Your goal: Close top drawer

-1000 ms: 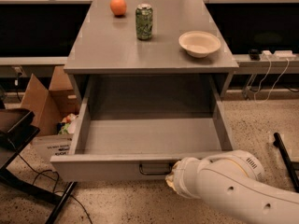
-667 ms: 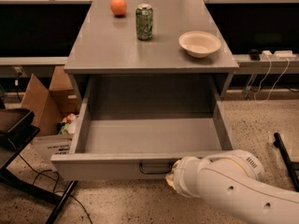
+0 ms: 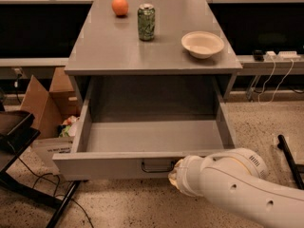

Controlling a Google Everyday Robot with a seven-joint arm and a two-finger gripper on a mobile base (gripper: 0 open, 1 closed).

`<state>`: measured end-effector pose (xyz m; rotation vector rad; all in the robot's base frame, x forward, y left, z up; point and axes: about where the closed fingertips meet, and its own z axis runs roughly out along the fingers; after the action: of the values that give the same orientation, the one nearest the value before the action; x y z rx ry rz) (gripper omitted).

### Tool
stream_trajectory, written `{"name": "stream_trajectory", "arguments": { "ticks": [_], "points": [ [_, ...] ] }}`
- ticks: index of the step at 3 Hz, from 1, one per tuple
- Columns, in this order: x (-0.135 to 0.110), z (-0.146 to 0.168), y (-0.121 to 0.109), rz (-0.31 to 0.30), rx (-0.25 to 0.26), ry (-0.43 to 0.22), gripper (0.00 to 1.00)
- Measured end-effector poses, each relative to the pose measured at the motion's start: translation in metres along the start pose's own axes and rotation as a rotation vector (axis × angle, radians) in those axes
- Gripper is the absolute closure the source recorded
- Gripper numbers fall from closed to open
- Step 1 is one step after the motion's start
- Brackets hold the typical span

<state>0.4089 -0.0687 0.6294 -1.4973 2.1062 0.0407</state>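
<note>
One top drawer point(image 3: 104, 164) stands pulled well out from under the cabinet top point(image 3: 109, 56), with one dark handle point(image 3: 156, 166) on its front. The gripper point(image 3: 173, 177) sits at that front, just right of the handle; whether it is spread or closed cannot be told. On top: one orange point(image 3: 120, 6), one green can point(image 3: 146, 22) with an unreadable label, one bowl point(image 3: 202, 44)

Speckled floor point(image 3: 123, 205), cardboard box point(image 3: 39, 103) left, pwr strip point(image 3: 281, 55) right w/ cables.
</note>
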Motion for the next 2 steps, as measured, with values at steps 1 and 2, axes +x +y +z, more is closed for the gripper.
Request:
{"name": "stream_trajectory", "arguments": {
  "ticks": [1,2],
  "points": [
    [0.0,0.0,0.0,0.0,0.0,0.0,1.0],
    [-0.003,0.004,-0.015,-0.021,0.005,-0.003,1.0]
  ]
}}
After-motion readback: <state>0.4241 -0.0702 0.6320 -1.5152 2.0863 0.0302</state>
